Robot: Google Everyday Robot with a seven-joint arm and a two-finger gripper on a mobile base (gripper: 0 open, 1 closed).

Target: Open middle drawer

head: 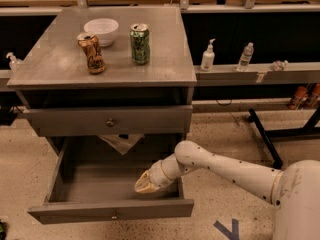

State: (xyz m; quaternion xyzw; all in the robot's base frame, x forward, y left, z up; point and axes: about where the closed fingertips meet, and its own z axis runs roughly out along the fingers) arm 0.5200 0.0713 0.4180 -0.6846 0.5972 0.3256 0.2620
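Observation:
The middle drawer (111, 210) is pulled far out from the grey cabinet, and its grey box is bare inside but for crumpled paper. Its small round knob (115, 215) sits at the centre of the front panel. My gripper (144, 185) is down inside the drawer at the front right, pointing left, close behind the front panel. The white arm (225, 166) reaches in over the drawer's right side. The drawer front above (107, 121), with its own knob, is pushed in.
On the cabinet top (165, 59) stand a white bowl (101, 30), a brown can (92, 53) and a green can (140, 44). Crumpled paper (120, 141) lies at the back of the open drawer. A shelf at the right holds bottles (207, 55). A black frame (265, 139) stands on the floor.

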